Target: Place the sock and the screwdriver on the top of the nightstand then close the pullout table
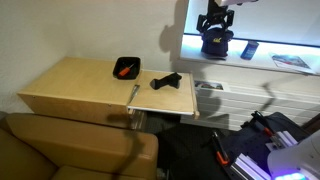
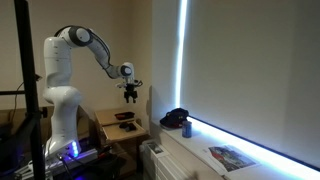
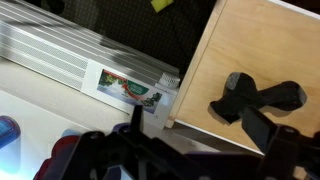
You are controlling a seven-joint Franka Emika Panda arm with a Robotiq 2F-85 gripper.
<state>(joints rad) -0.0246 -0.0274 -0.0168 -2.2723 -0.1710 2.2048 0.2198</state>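
The black sock [image 1: 166, 81] lies on the tan pullout table [image 1: 180, 100], which sticks out beside the nightstand [image 1: 75, 85]. The screwdriver [image 1: 123, 70], with its red-orange handle, lies in a shallow black tray [image 1: 128, 66] on the nightstand's top. My gripper [image 1: 216, 25] hangs high above the pullout table, open and empty. In the wrist view the sock [image 3: 255, 100] lies on the pullout table [image 3: 215, 60] beside one of my spread fingers [image 3: 200, 130]. In an exterior view the gripper [image 2: 131, 93] hovers above the nightstand [image 2: 112, 128].
A white windowsill [image 2: 200, 150] runs beside the pullout table, bearing a black cap [image 2: 176, 118], a blue can [image 2: 186, 128] and a magazine [image 2: 235, 157]. A brown sofa [image 1: 70, 150] stands in front of the nightstand. Cables and gear lie on the floor [image 1: 240, 150].
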